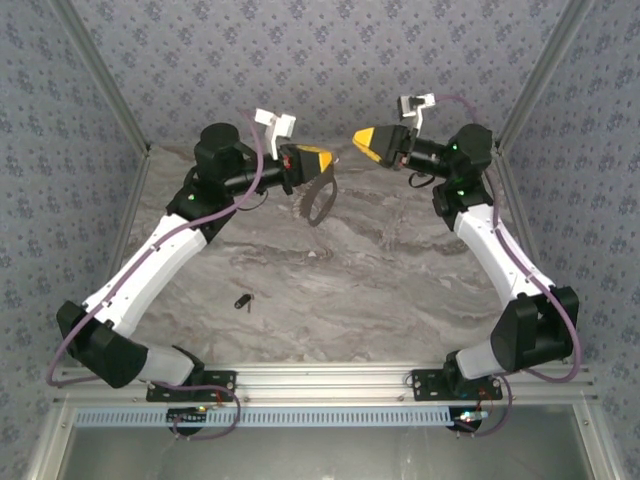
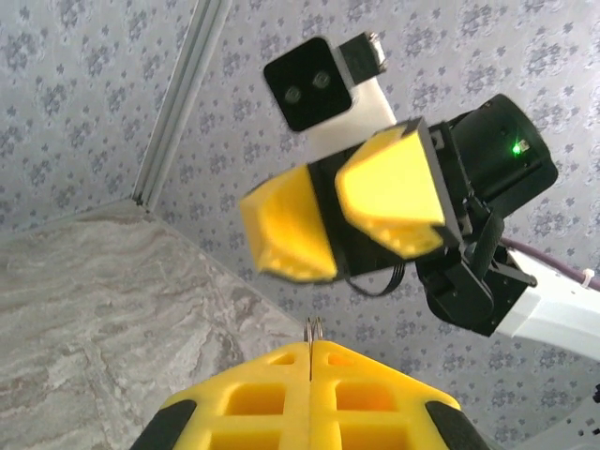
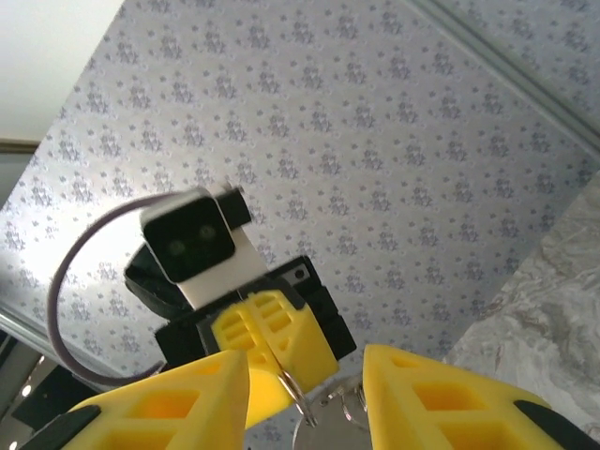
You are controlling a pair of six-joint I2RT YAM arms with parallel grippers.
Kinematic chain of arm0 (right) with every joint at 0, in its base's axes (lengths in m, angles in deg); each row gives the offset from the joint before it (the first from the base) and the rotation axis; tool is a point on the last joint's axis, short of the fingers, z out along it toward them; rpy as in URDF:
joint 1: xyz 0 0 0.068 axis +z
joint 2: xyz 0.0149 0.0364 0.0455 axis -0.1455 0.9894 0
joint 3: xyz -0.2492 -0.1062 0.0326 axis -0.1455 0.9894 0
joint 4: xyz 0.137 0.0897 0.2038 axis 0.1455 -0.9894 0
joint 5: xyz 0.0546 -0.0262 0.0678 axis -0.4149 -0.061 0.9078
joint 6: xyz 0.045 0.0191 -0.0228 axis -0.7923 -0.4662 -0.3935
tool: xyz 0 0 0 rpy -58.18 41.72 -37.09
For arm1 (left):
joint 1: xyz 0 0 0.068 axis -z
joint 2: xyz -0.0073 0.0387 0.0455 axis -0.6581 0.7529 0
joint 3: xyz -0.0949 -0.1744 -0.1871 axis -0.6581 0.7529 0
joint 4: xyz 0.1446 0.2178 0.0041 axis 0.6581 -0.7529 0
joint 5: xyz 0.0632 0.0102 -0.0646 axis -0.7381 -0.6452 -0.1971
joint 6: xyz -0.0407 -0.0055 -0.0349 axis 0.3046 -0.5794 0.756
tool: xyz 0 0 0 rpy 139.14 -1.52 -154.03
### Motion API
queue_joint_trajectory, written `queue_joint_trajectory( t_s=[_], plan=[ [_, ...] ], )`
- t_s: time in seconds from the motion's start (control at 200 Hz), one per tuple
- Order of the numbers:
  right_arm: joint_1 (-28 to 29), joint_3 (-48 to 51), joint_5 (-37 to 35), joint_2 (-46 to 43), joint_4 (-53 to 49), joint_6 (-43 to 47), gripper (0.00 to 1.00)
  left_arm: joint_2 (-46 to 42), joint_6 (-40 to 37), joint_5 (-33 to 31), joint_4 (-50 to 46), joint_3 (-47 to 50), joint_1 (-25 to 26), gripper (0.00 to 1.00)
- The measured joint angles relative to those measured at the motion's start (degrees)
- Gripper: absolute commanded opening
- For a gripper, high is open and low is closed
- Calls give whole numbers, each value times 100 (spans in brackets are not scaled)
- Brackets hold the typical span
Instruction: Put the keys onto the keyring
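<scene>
My left gripper (image 1: 328, 158) is raised over the back of the table and shut on the keyring (image 1: 318, 200), a thin grey loop that hangs below it. In the left wrist view a sliver of the keyring (image 2: 315, 327) pokes out between my closed left gripper's (image 2: 311, 345) jaws. My right gripper (image 1: 358, 140) faces it a short way off, open with nothing between its fingers (image 2: 281, 234). Through the gap of the right gripper (image 3: 307, 361) I see the left gripper (image 3: 284, 373) pinching the keyring (image 3: 298, 394). The small dark key (image 1: 243, 300) lies on the marble table, near the left arm.
Patterned walls and metal frame posts (image 1: 110, 110) close in the marble table (image 1: 380, 280) on three sides. An aluminium rail (image 1: 330, 378) runs along the near edge at the arm bases. Smaller rings and a round disc (image 3: 328, 427) hang from the keyring.
</scene>
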Motion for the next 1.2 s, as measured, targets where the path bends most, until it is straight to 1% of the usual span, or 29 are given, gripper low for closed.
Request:
queue_joint_trajectory(
  t_s=[0.065,0.15,0.35,0.67,1.079,1.124,1.204],
  plan=[
    [179,-105,-24,-26,-295,234,45,-2,-24,0,-4,-133,0,0],
    [348,-170,-52,-92,-608,509,45,-4,-63,-11,-2,-282,0,0],
    [413,-179,-116,-140,-946,804,44,-13,-122,-11,-7,-352,0,0],
    [509,-234,-208,-140,-1084,914,40,-33,-122,-13,-9,-352,0,0],
    [699,-457,-249,-140,-1220,994,40,-118,-120,11,-13,-352,0,0],
    [708,-459,-249,-140,-1213,992,37,-118,-120,11,-13,-350,0,0],
    [713,-468,-247,-140,-1193,988,27,-120,-118,9,-13,-348,0,0]
  ],
)
